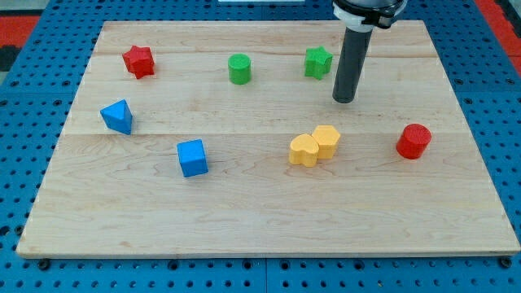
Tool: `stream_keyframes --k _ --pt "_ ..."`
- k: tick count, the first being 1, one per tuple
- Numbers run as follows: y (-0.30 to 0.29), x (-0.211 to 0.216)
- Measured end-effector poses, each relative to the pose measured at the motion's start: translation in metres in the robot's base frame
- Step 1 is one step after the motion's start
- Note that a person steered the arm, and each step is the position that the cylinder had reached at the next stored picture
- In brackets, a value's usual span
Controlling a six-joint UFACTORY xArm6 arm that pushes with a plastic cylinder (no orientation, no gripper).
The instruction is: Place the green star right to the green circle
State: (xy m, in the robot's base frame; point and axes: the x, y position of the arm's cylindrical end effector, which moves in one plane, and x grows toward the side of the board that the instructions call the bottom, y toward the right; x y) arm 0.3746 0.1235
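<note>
The green star (318, 62) is sitting near the view's top of the wooden worktop (244, 220), to the view's right of the green circle (239, 69), with a clear gap of bare wood between them. My tip (344, 100) is resting just beside the star, at its lower right in the view, apart from it as far as I can tell. There are no jaws on this arm, only the rod, so nothing is being clamped.

Judging by the layout, the task is looking largely met, and the step in hand is either a closing nudge or a retreat. If the star is wanted nearer the circle, the next move is calling for my tip to go round to the star's right side and push gently toward the view's left, stopping short of the circle.
</note>
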Motion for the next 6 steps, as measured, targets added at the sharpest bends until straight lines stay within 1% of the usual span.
stream_keyframes --k 2,3,4,6 --pt "0.019 -0.055" --pt "0.018 -0.055" --pt "-0.038 -0.058" --pt "-0.058 -0.059"
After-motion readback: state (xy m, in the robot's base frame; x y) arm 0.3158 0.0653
